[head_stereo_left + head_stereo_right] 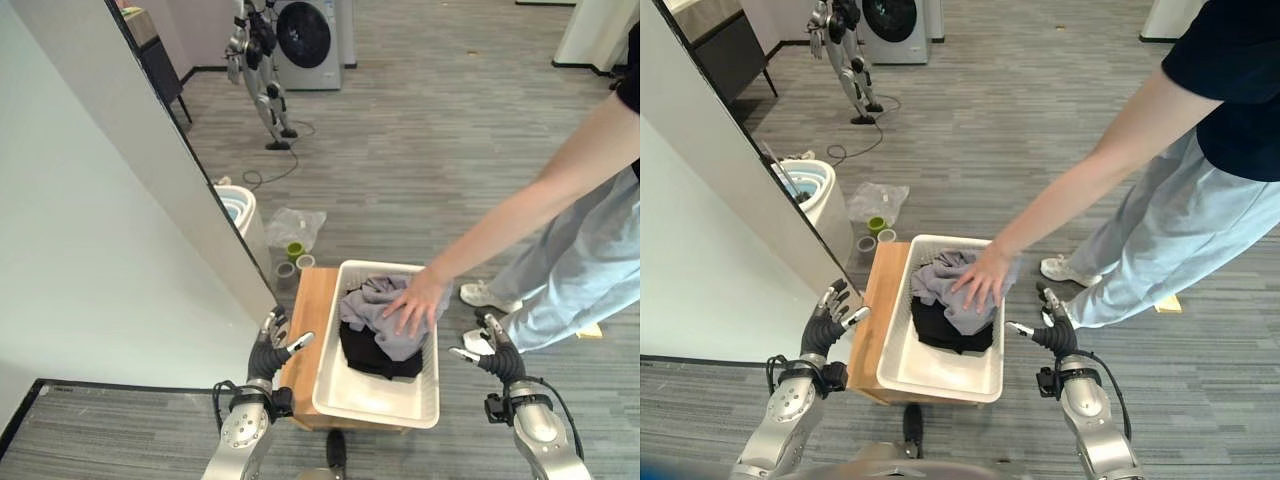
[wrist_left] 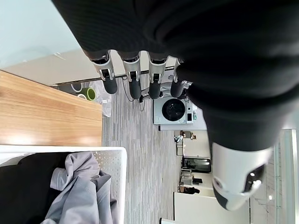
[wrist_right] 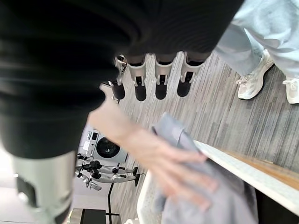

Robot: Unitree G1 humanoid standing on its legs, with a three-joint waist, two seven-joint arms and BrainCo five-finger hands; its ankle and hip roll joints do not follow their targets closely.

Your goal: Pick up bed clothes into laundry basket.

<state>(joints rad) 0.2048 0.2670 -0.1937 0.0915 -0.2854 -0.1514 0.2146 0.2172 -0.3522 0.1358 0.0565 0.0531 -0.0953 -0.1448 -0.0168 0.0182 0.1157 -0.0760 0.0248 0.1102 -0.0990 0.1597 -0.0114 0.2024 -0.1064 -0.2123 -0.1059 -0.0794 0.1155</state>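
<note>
A white laundry basket (image 1: 372, 397) stands on a low wooden table (image 1: 305, 320). Inside it lie a grey garment (image 1: 375, 310) on top of a black one (image 1: 370, 355). A person's hand (image 1: 415, 303) presses down on the grey garment. My left hand (image 1: 274, 345) hovers open beside the table's left edge, holding nothing. To the right of the basket my right hand (image 1: 492, 350) is open too, apart from the basket rim. The left wrist view shows the grey garment (image 2: 79, 186) inside the basket (image 2: 110, 161).
The person stands at the right, arm (image 1: 540, 190) stretched over the basket, shoes (image 1: 485, 295) close to my right hand. A white wall panel (image 1: 100, 200) rises at the left. A small bin (image 1: 238, 207), a plastic bag (image 1: 295, 225) and cups (image 1: 295, 250) lie beyond the table. Another robot (image 1: 258, 60) and a washing machine (image 1: 305, 40) stand far back.
</note>
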